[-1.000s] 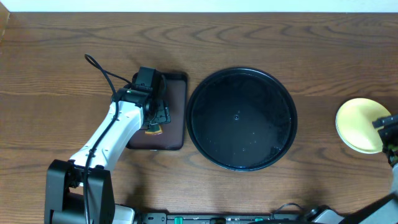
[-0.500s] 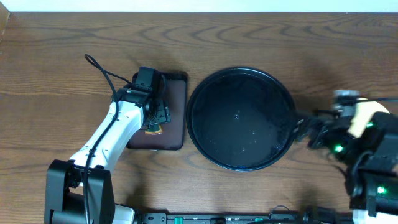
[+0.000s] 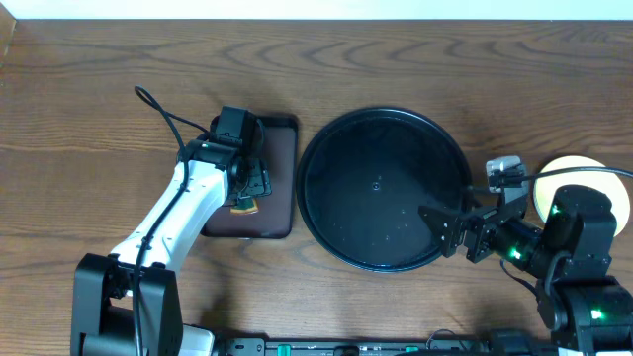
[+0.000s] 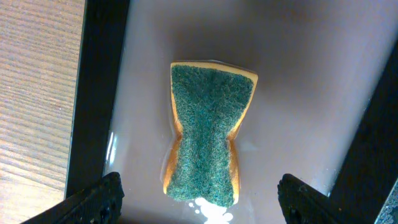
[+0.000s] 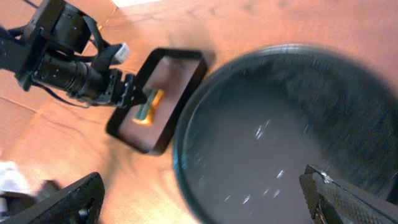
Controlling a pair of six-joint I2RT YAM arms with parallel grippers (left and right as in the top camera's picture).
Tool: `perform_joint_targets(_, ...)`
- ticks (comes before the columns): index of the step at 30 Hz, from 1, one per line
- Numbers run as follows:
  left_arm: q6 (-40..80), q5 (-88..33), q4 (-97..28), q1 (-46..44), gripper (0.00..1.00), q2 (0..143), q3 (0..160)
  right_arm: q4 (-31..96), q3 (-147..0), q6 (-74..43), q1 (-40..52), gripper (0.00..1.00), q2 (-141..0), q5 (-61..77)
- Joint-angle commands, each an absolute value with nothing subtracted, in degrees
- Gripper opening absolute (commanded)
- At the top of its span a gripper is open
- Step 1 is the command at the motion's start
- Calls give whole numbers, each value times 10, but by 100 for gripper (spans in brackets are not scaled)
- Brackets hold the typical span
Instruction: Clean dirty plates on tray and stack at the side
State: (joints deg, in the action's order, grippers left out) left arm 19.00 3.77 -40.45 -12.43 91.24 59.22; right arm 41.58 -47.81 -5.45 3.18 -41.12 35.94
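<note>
The large round black tray [image 3: 381, 188] sits mid-table with nothing on it; it also shows in the right wrist view [image 5: 280, 143]. A pale yellow plate [image 3: 579, 165] lies on the wood to the right of the tray, partly hidden by my right arm. No mint plate shows. My right gripper [image 3: 445, 235] [image 5: 205, 202] is open and empty over the tray's right rim. My left gripper [image 3: 247, 193] [image 4: 199, 202] is open, its fingers either side of a green-topped yellow sponge [image 4: 208, 130].
The sponge [image 3: 244, 203] lies in a small dark brown rectangular tray [image 3: 277, 148] left of the black tray, also seen in the right wrist view [image 5: 180, 62]. A black cable [image 3: 163, 114] loops off the left arm. Brown wood tabletop lies all round.
My right arm has swung in from the right edge towards the black tray, now covering part of the yellow plate. The left arm has not moved.
</note>
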Motion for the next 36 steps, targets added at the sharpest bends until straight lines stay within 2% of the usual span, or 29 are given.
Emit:
perform_joint_targets(1,182,41,-406,-122,80,910,590,378,-465,97,42,99,-361,325)
perform_joint_targets(5,182,41,-406,-122,81,910,590,373,-377,123,43,99,-242,230)
perform_joint_targets(10,182,41,-406,-122,80,910,590,354,-279,124,43,99,-136,222)
perform_joint_targets(16,182,41,-406,-122,80,910,590,261,-140,127,43,99,-46,195)
perform_joint_targets(27,182,41,-406,-122,80,910,590,18,-3,127,42,99,-3,190)
perform_joint_targets(36,182,41,-406,-122,80,910,590,26,-3,127,42,99,-3,191)
